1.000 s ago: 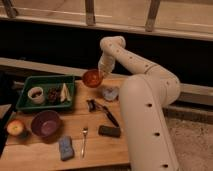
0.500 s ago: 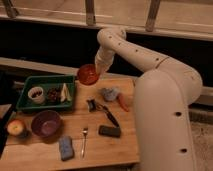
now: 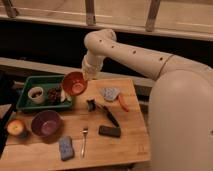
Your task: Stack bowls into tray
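Over the right end of the tray (image 3: 44,78), my gripper (image 3: 85,77) is clamped on the tilted orange-brown bowl (image 3: 74,84); next, I judge, I lower and release it there, then fetch the purple bowl (image 3: 46,123) nearby.

Wooden table (image 3: 135,147), fork (image 3: 84,141), blue sponge (image 3: 65,148), dark block (image 3: 109,131), black-handled knife (image 3: 108,115), grey cloth (image 3: 109,93), apple (image 3: 16,127), white cup (image 3: 36,94)

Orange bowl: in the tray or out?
Out. The tool, at the tray's right edge, holds the orange bowl tilted in the air, not set down.
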